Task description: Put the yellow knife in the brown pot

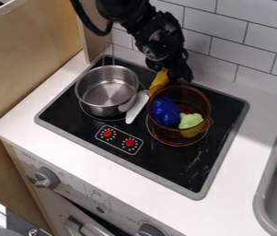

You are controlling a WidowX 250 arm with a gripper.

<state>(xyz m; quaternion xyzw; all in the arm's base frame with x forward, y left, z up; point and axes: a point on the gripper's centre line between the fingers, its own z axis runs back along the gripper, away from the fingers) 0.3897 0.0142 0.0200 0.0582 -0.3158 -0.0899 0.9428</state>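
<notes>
The gripper (177,73) hangs over the back edge of the stove (193,163), at the yellow handle of the knife (159,81); whether it grips it, or is spread or pressed together, I cannot tell. The knife is between the metal pot (108,87) and the brown pot (175,138), blade toward the stove's front edge. Inside the brown pot, a blue thing (165,111) sits beside a pale green one (191,120).
</notes>
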